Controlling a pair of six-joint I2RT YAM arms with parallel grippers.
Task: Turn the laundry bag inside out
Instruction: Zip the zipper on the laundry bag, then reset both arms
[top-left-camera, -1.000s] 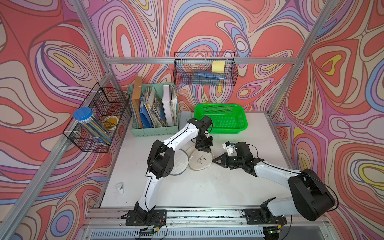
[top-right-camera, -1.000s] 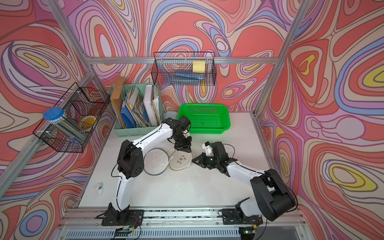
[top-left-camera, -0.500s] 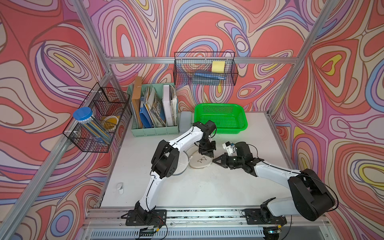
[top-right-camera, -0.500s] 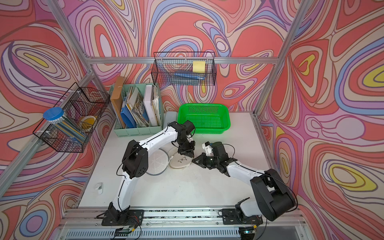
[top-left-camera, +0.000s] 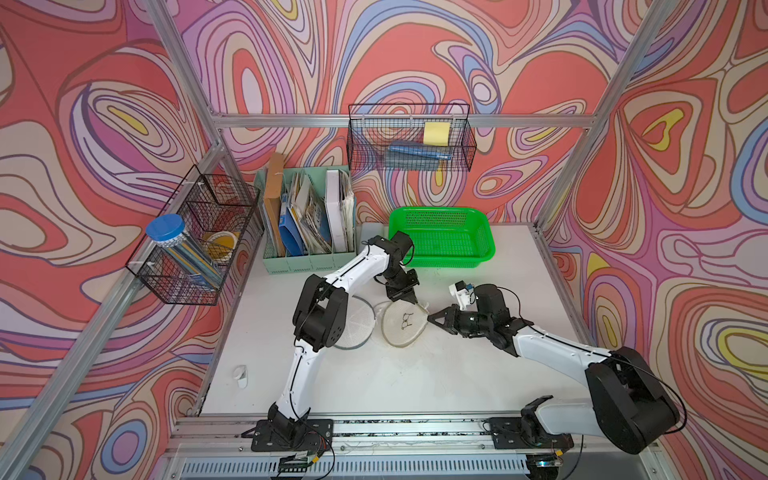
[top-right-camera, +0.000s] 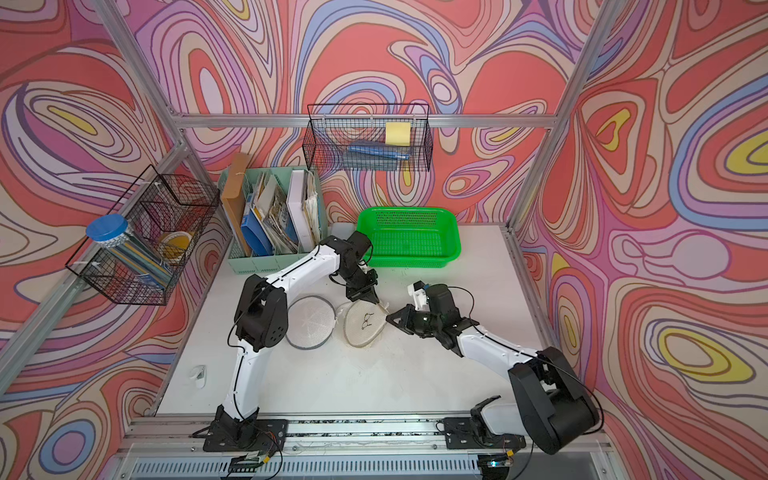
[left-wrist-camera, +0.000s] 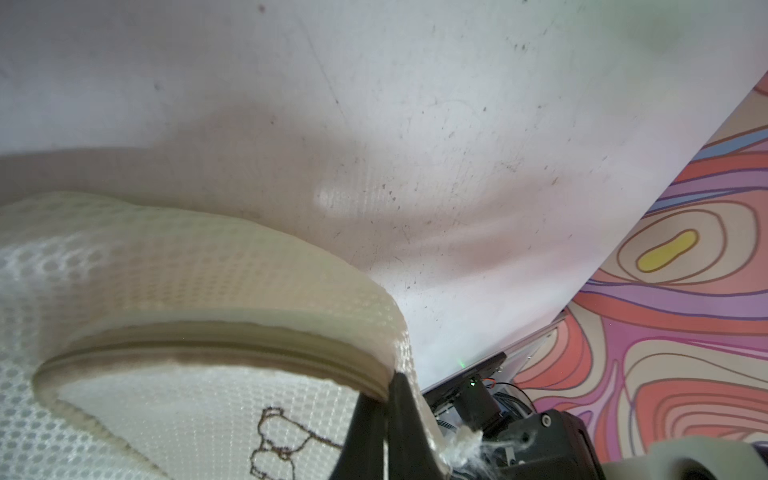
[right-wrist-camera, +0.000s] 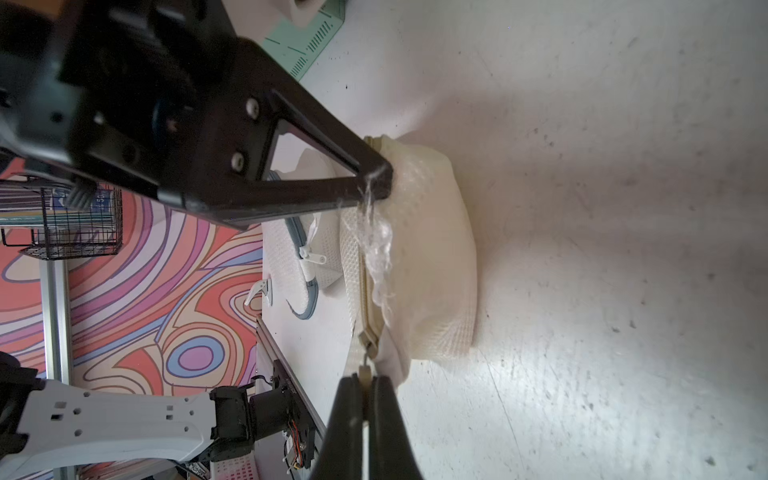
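The laundry bag (top-left-camera: 402, 329) is a round cream mesh pouch with a dark stitched motif, held tilted mid-table in both top views (top-right-camera: 365, 328). My left gripper (top-left-camera: 409, 298) is shut on the bag's far rim; in the left wrist view the fingertips (left-wrist-camera: 384, 390) pinch the folded cream edge (left-wrist-camera: 232, 332). My right gripper (top-left-camera: 432, 319) lies low at the bag's right edge. In the right wrist view it (right-wrist-camera: 365, 380) is shut on the zipper pull (right-wrist-camera: 365, 372), and the left gripper (right-wrist-camera: 376, 183) holds the bag (right-wrist-camera: 436, 249) further along the zipper.
A second round mesh pouch with a grey rim (top-left-camera: 353, 328) lies touching the bag's left side. A green basket (top-left-camera: 442, 243) and a mint file organiser (top-left-camera: 307, 220) stand behind. Wire baskets (top-left-camera: 409, 139) hang on the walls. A small white clip (top-left-camera: 241, 376) lies front left.
My left gripper has stayed by the bag's far rim, and has shut on the rim. The right arm has stayed put.
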